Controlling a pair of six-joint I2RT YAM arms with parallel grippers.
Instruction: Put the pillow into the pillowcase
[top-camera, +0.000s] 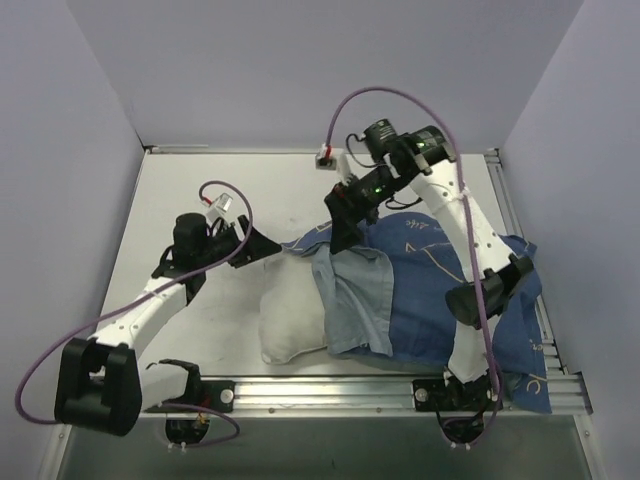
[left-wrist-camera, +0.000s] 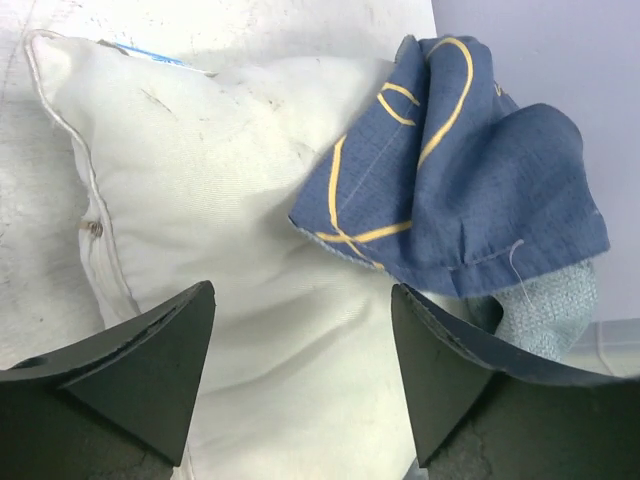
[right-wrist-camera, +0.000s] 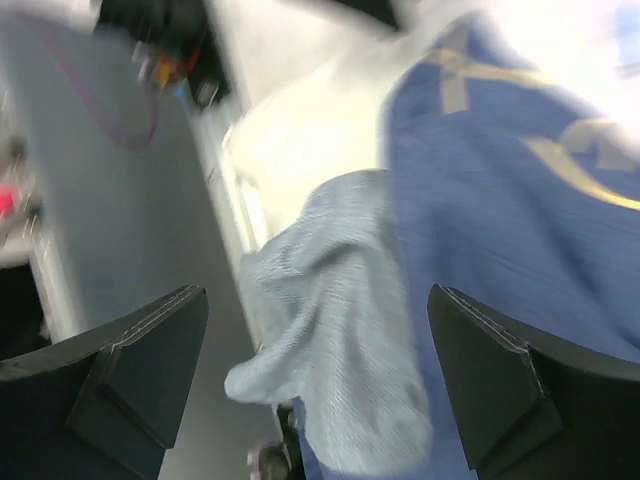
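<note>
Pillow (top-camera: 290, 325) lies on the table (top-camera: 200, 200), one end under the blue pillowcase (top-camera: 430, 290). Left wrist view: the left gripper (left-wrist-camera: 300, 295) is wide open over the pillow. Right wrist view, blurry: the right gripper (right-wrist-camera: 315, 295) is open too. With nothing holding it, the case could slip off.

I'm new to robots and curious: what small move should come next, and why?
Probably the left gripper should reach and shut on the pillowcase corner ahead of it. It and the right gripper stand open, holding nothing, and the pillow lies half uncovered.
</note>
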